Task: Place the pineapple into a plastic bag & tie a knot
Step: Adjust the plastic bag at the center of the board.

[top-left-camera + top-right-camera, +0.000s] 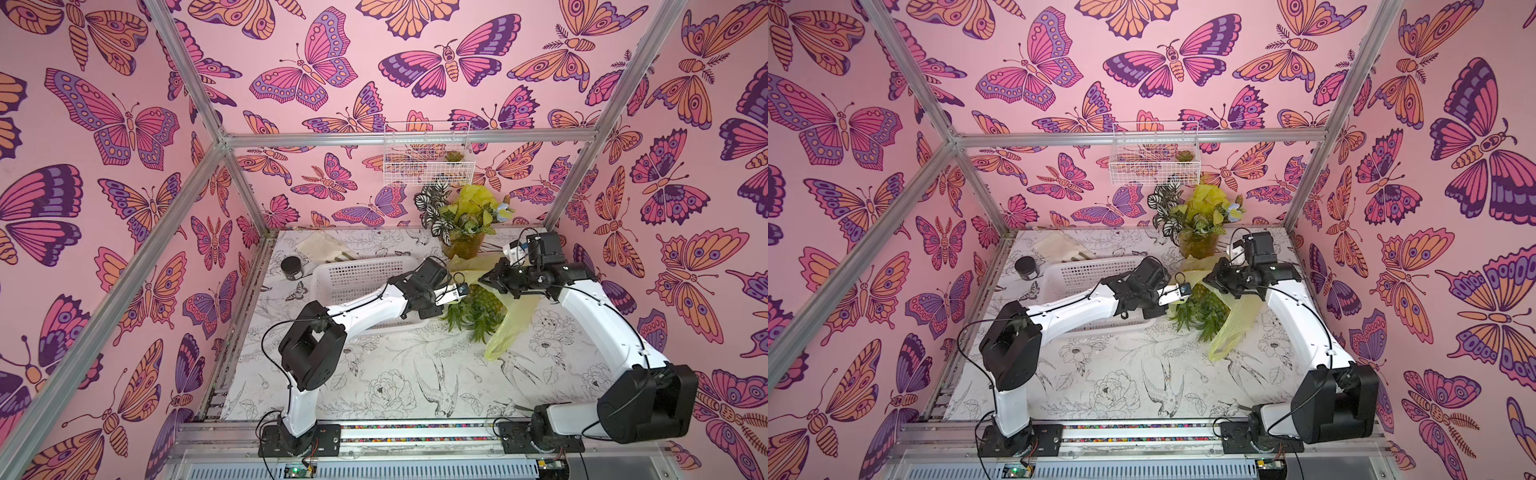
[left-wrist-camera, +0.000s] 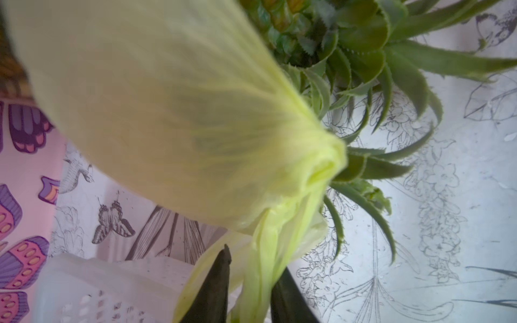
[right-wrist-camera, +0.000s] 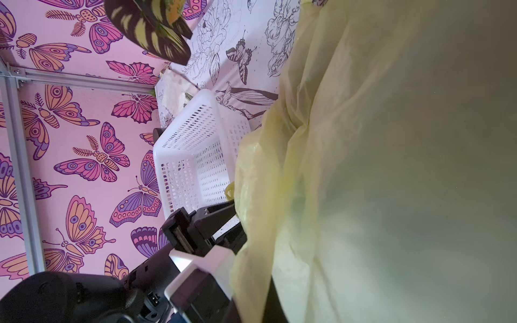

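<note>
1. We find the pineapple (image 1: 478,309) lying on its side on the table (image 1: 374,374), crown toward the front. The plastic bag (image 1: 513,328) drapes part of its body; how far inside it sits we cannot tell.
2. The left gripper (image 2: 253,260) is clamped on a bunched strand of the bag. Film fans taut from that strand, in our judgement to hold the mouth open.
3. The right gripper (image 1: 488,281) is closed. Film hangs from it, apparently pinched, lifting the opposite side.
4. The handles are untied, and bagging looks incomplete.
</note>
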Controlling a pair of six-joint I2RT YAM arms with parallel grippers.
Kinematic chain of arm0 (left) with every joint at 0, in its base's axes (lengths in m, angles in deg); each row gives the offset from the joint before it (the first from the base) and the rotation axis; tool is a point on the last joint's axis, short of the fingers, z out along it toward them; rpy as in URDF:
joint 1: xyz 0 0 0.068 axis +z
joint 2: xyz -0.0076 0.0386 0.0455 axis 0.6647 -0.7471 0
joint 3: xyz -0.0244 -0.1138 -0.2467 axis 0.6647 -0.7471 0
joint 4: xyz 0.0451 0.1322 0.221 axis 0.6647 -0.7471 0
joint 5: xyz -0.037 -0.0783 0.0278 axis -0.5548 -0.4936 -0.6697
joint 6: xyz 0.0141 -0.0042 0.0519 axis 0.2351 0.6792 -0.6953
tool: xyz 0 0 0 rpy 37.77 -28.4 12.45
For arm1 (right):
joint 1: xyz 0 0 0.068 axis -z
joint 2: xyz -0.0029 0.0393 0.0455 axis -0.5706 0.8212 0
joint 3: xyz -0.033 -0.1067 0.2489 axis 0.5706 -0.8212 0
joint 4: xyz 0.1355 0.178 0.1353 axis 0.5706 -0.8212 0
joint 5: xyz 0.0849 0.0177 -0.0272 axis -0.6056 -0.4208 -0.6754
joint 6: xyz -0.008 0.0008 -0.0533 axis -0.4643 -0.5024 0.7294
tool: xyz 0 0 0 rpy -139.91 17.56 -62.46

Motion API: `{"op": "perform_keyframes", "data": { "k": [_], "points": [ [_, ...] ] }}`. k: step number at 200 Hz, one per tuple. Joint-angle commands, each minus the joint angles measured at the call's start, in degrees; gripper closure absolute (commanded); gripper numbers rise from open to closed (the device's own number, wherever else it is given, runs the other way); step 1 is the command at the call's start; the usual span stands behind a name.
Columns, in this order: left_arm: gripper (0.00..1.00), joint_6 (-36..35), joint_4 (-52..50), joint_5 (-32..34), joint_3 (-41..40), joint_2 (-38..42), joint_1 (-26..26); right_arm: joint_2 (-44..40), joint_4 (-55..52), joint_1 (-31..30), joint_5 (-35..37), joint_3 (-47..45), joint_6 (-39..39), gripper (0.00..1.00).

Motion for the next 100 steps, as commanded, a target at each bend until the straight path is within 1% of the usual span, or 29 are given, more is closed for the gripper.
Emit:
{"op": "perform_keyframes", "data": {
  "k": [1,12,18,46,73,86,100],
  "points": [
    [0.89,-1.74,-2.70,-0.25,1.34,-0.03,-0.22,-0.93,0.80,0.75,-0.50,-0.39,-0.28,1.00],
    [0.99,-1.24,-2.63,-1.35,1.34,0.80,-0.22,-1.01,0.30,0.94,-0.17,-0.39,0.04,0.98],
    [1.00,-0.51,-2.69,-1.95,1.47,1.42,-0.22,-1.09,-0.32,1.15,0.04,-0.12,0.37,0.94],
    [1.00,4.78,-2.52,-6.54,1.08,5.27,-0.22,-2.98,-7.55,2.65,2.63,3.60,6.32,0.57],
    [1.00,13.93,-2.27,-10.29,0.52,7.56,-0.22,-8.43,-13.84,3.00,8.66,6.15,12.81,0.26],
    [1.00,17.65,-2.02,-11.23,-0.18,8.10,-0.22,-12.89,-15.28,3.06,13.32,5.58,13.96,0.18],
    [1.00,21.11,-1.40,-11.97,-1.25,8.54,-0.22,-17.77,-17.13,3.03,18.66,4.65,13.85,0.11]
  ]
}}
